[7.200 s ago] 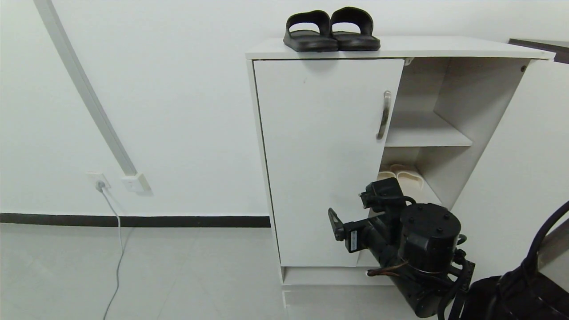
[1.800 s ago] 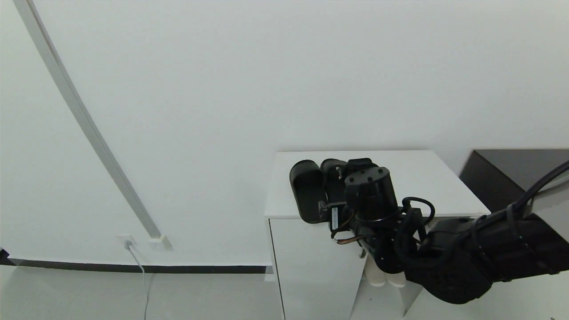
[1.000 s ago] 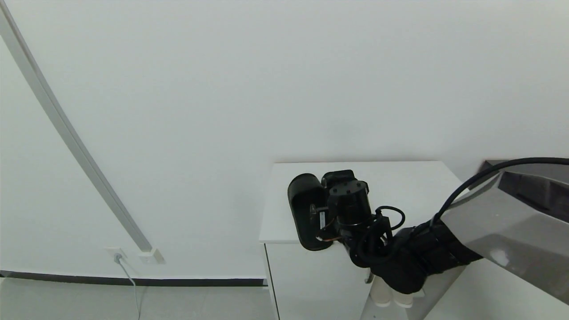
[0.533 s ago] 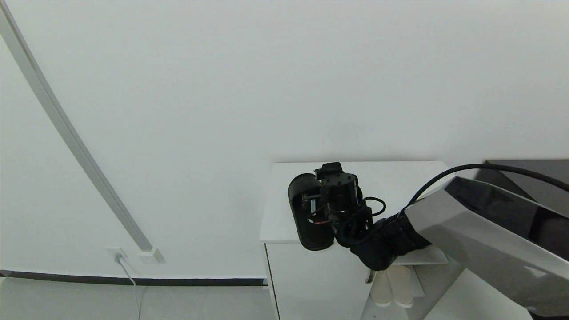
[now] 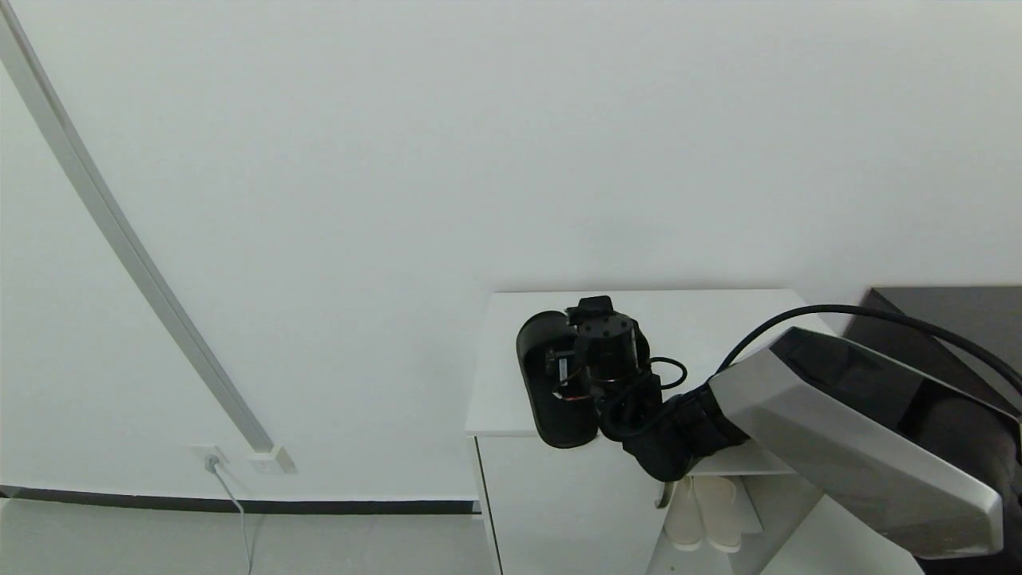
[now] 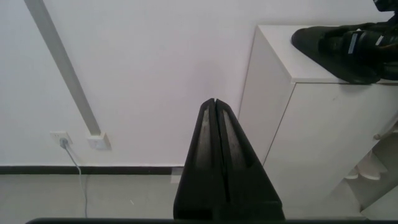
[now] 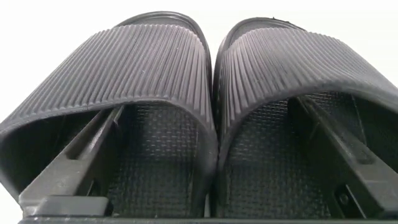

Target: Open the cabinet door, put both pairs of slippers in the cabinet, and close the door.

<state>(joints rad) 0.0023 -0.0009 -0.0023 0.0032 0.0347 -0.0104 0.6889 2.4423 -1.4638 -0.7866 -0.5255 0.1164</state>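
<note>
In the head view, the black slippers [image 5: 551, 391] lie side by side on top of the cabinet [image 5: 718, 319]. Their long axis runs from the front edge back toward the wall, and the heels hang a little over that edge. The right arm [image 5: 838, 431] comes in from the robot's right, with its wrist directly over the pair. Below, a pale pair of slippers [image 5: 703, 511] sits on a shelf in the open half.

In the left wrist view, the left end effector [image 6: 215, 102] has its fingers pressed together and holds nothing. It is well apart from the pair, lower down and off the cabinet's left flank, so we judge the right arm the nearer one for this pick.

In the right wrist view, the right end effector [image 7: 208, 124] is spread apart, one finger [image 7: 87, 155] slid under each strap from the heel side. It is lined up along the slippers' length, with the two touching inner walls between its fingers. We judge the next move to be a squeeze on those walls, then a lift down toward the open shelves.
</note>
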